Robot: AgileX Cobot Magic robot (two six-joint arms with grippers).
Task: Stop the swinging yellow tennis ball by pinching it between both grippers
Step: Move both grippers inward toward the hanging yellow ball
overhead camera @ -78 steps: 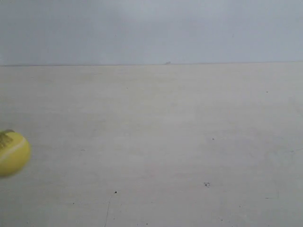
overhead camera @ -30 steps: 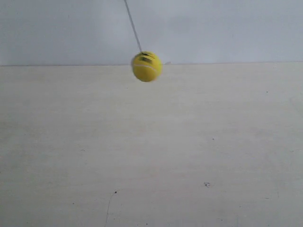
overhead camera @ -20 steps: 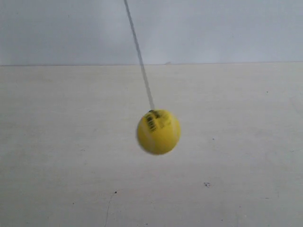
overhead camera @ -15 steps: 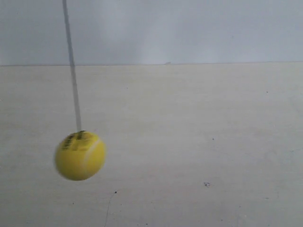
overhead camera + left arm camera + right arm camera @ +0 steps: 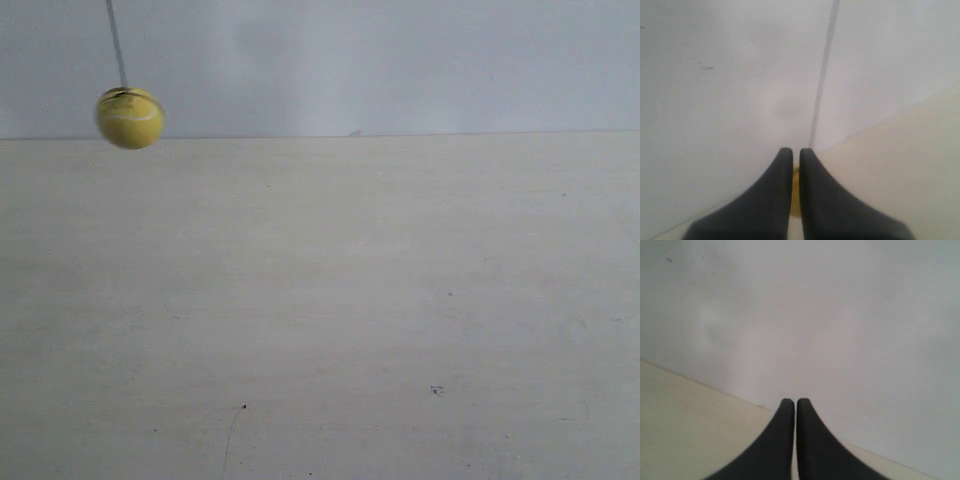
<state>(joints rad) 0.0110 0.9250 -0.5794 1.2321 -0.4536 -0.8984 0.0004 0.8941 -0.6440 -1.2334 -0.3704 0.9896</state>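
Note:
The yellow tennis ball (image 5: 130,117) hangs on a thin dark string (image 5: 116,42) at the exterior view's upper left, in front of the pale wall just above the table's far edge. No arm shows in that view. In the left wrist view my left gripper (image 5: 795,151) is shut, its two black jaws side by side with only a narrow slit; a sliver of the yellow ball (image 5: 795,192) shows through the slit behind them, and the string (image 5: 823,75) runs up past the tips. My right gripper (image 5: 792,402) is shut with nothing between its jaws.
A pale wooden tabletop (image 5: 340,310) fills the lower part of the exterior view, with a plain grey-white wall (image 5: 400,60) behind it. Both wrist views look at that wall and the table's edge.
The ball has swung from low at the exterior view's left, up and away to the upper left. Earlier it passed through the middle of the view.

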